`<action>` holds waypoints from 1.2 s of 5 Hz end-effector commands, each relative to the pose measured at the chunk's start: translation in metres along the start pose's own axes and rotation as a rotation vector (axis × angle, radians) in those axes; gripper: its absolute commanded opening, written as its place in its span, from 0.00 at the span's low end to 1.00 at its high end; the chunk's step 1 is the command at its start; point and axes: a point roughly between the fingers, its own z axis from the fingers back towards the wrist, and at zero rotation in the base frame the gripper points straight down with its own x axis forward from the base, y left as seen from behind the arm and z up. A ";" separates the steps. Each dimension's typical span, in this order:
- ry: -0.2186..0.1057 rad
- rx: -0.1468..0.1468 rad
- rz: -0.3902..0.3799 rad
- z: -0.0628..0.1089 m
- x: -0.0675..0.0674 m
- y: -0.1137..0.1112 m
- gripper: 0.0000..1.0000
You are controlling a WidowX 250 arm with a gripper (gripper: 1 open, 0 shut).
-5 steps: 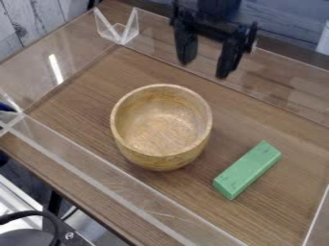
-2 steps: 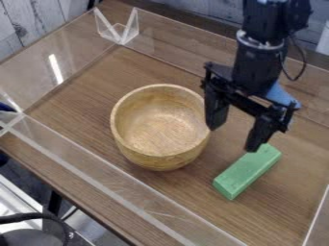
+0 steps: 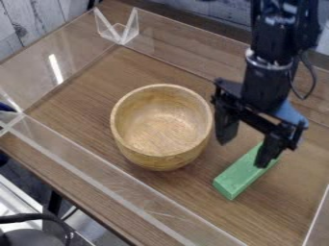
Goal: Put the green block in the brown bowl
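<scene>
We are in the approach step: our end effector [image 3: 248, 142], spread wide and empty, hangs above the green block [image 3: 245, 171], which lies on the tabletop [image 3: 129, 77] just beside the brown bowl [image 3: 161, 125]. Next we need to straddle the block.

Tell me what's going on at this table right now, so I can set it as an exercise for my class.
A single robot arm is working over a wooden table walled with clear panels. Its gripper points down with jaws wide open, just above the upper end of the green block, which lies flat on the table. Nothing is held yet. The brown bowl sits empty to the block's left.
</scene>
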 end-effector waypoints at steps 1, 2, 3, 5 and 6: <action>-0.036 -0.013 -0.018 -0.004 0.006 -0.007 1.00; -0.048 -0.027 -0.035 -0.018 0.009 -0.008 1.00; -0.084 -0.041 -0.056 -0.027 0.011 -0.006 1.00; -0.146 -0.057 -0.061 -0.022 0.013 -0.002 1.00; -0.167 -0.064 -0.057 -0.015 0.013 -0.001 1.00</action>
